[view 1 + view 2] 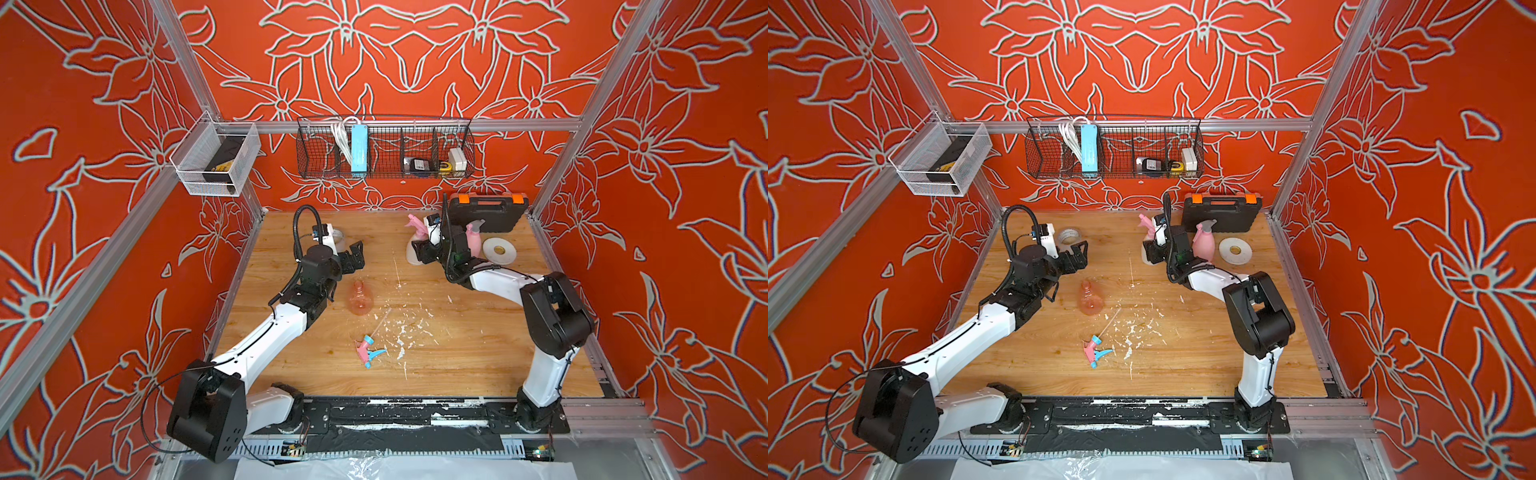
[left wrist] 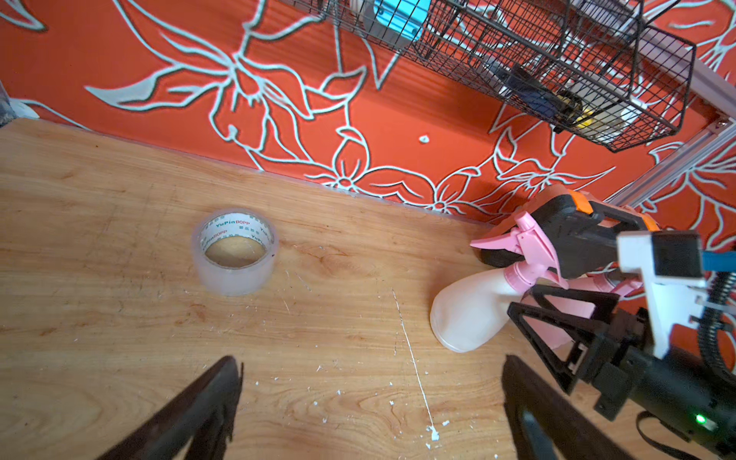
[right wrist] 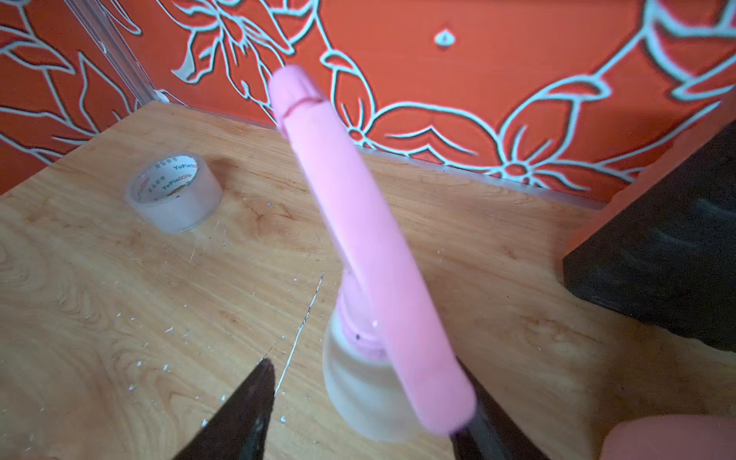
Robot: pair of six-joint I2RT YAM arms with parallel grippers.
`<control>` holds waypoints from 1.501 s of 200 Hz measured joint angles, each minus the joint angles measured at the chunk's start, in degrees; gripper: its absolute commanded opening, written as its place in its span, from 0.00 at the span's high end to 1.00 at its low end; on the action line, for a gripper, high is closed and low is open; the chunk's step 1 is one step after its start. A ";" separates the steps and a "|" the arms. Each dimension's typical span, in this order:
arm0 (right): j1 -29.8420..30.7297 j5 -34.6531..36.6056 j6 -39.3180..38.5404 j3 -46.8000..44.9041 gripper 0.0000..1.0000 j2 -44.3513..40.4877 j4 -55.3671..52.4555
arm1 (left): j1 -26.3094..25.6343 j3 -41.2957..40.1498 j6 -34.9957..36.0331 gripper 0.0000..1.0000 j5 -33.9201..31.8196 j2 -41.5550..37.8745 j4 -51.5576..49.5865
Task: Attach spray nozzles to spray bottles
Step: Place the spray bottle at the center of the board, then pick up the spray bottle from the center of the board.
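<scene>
A white spray bottle stands upright at the back right with an all-pink spray nozzle on its neck. My right gripper is open and straddles this bottle, with a gap showing on one side. Beside it stands a pink bottle topped by a grey-and-pink nozzle. A transparent orange-pink bottle with a bare neck sits mid-table. A pink-and-blue nozzle lies nearer the front. My left gripper hangs open and empty above the table.
A clear tape roll sits at the back left, a white tape roll at the back right. A black-and-orange tool case stands against the back wall, a wire basket above it. White flecks litter the table.
</scene>
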 measured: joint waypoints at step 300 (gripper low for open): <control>27.17 -1.64 8.22 12.15 0.42 2.86 -15.98 | 20.09 -4.98 -19.50 0.02 -0.17 -8.04 -34.51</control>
